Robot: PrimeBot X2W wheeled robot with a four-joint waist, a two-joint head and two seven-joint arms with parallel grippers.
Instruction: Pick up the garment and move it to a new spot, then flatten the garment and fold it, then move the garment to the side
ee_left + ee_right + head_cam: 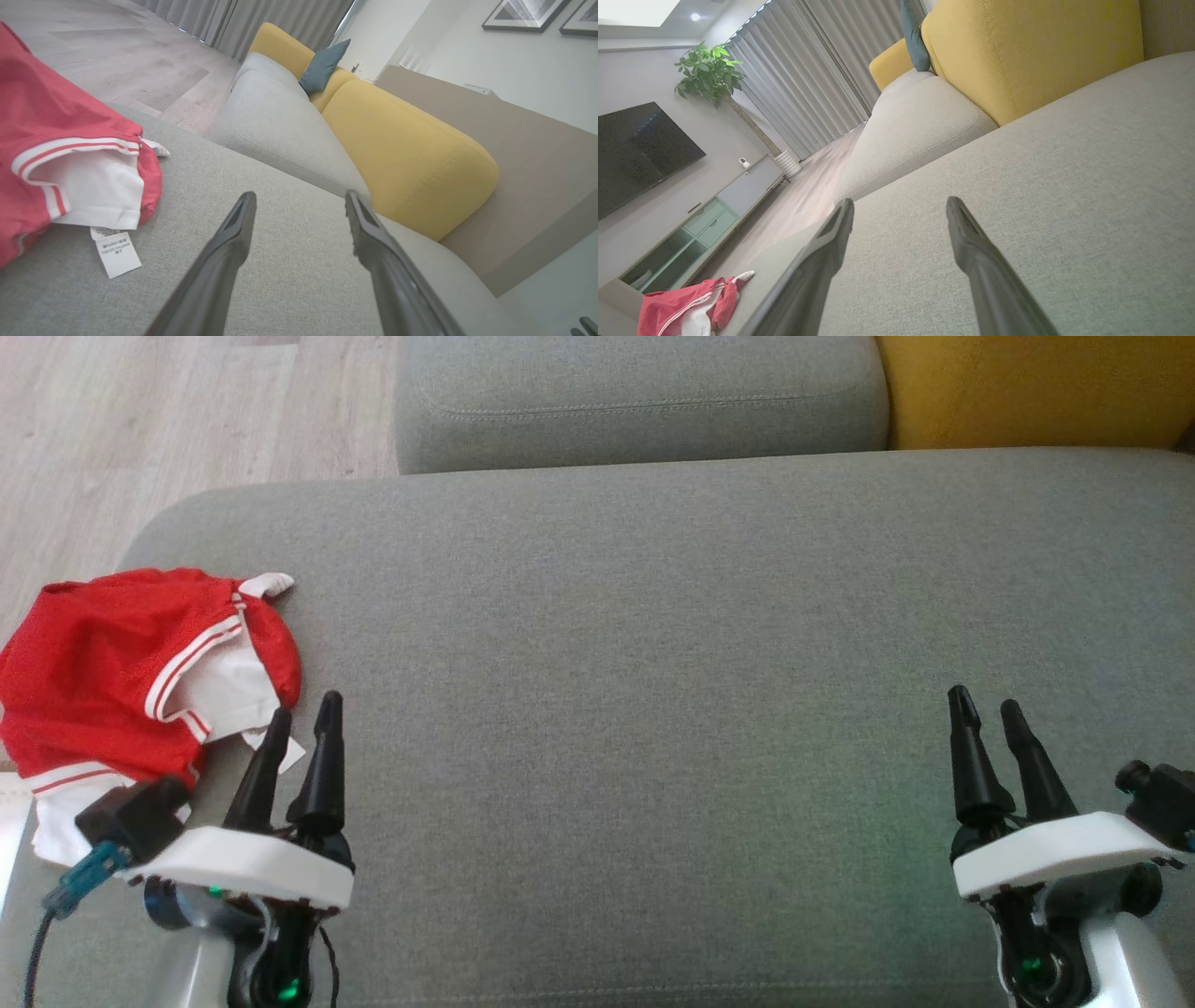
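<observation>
Where the grey seat cushion [653, 644] reaches its left edge, one garment [112, 663] is recorded: red mesh with white lining showing and red-striped white bands, crumpled in a loose heap. A white care label [117, 254] is seen lying flat on the cushion at the heap's near edge. The left gripper [304, 705] is held just right of the garment, its two dark fingers parted and nothing gripped; whether the nearer fingertip touches the cloth cannot be told. The right gripper [983, 698] is placed well apart from the garment, over the cushion's right side, jaws likewise spread and empty. A second grey cushion [635, 401] is noted beyond the first, a yellow backrest [406, 158] behind, a teal pillow [324, 65] against that backrest, and pale wood flooring [140, 439] to the left.
</observation>
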